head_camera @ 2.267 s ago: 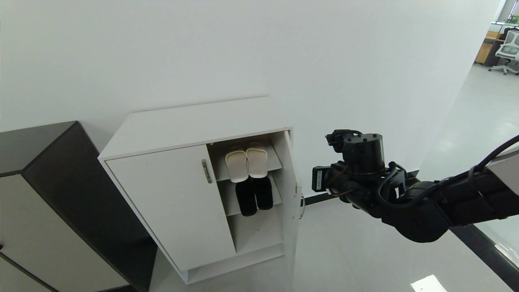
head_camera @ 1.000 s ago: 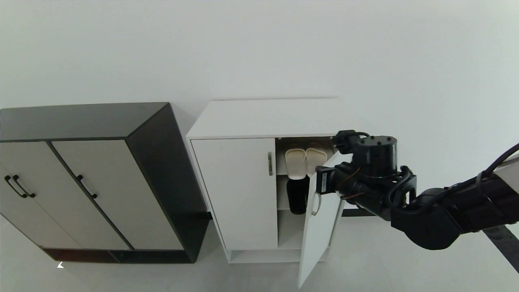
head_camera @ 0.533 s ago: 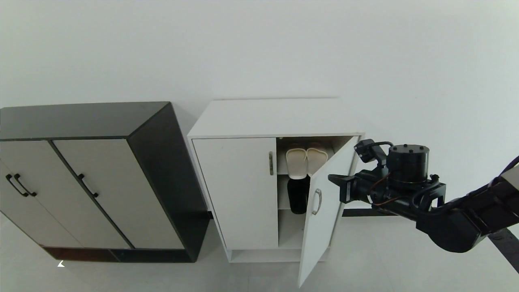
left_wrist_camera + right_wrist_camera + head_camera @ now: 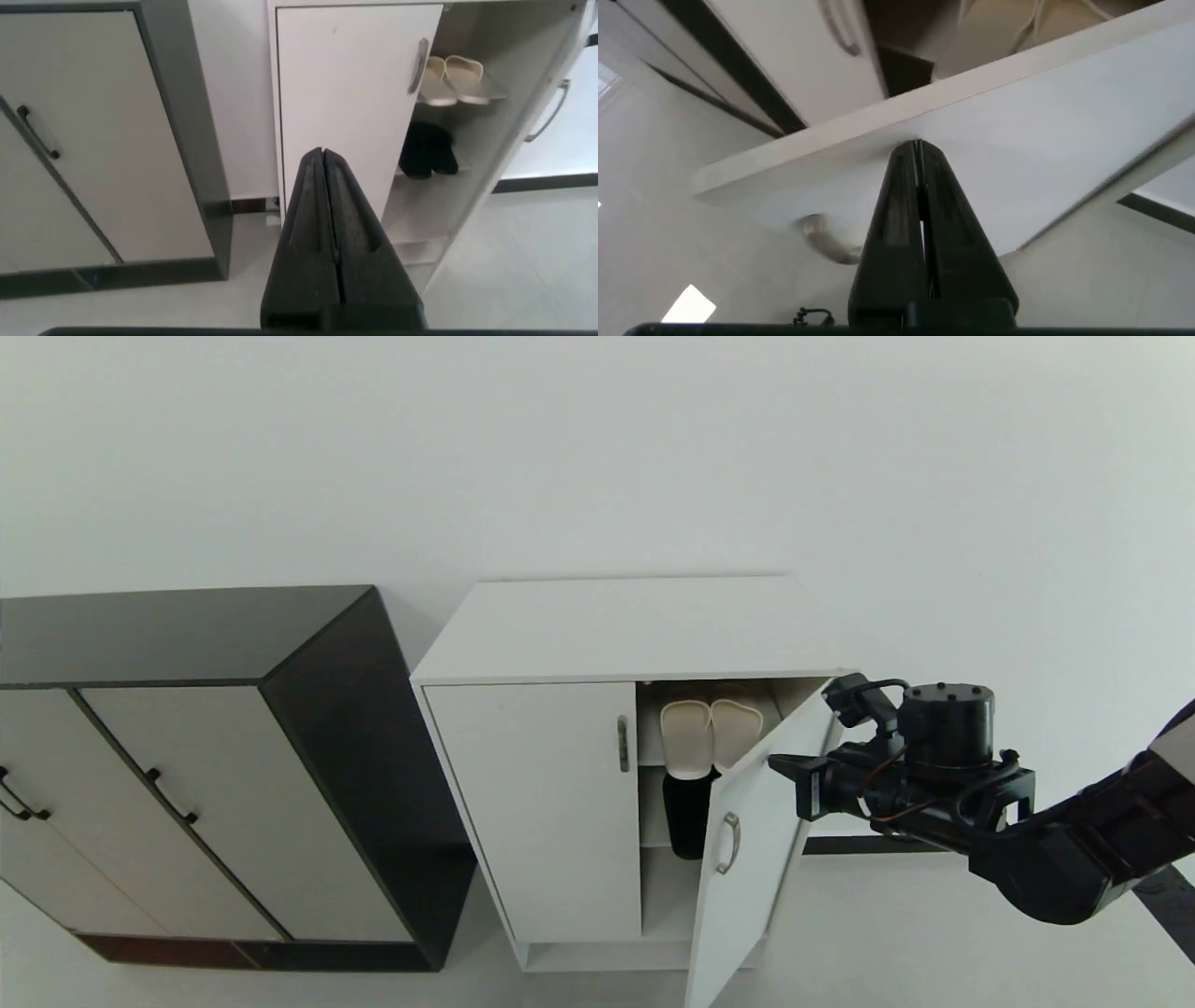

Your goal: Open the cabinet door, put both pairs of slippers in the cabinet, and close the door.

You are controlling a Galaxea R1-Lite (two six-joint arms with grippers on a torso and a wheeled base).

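Two cabinets stand here: one white cabinet [image 4: 635, 625] and one dark cabinet [image 4: 345, 756]. The white one has two doors, one closed door [image 4: 537, 812] and one open door [image 4: 747, 896], with two silver handles [image 4: 623, 744], one per door. The dark one has three pale doors [image 4: 187, 821] and three black handles [image 4: 173, 796]. There are two pairs of slippers: one pair of cream slippers [image 4: 709, 733] and one pair of black slippers [image 4: 428, 151].

It looks like a plain home-style entryway. A white shoe cabinet [image 4: 635, 625] holding cream slippers [image 4: 709, 733] and black slippers [image 4: 686, 812] stands against a bare white wall [image 4: 597, 448] on a pale smooth floor [image 4: 887, 933], with a dark cabinet [image 4: 187, 625] just to its left.
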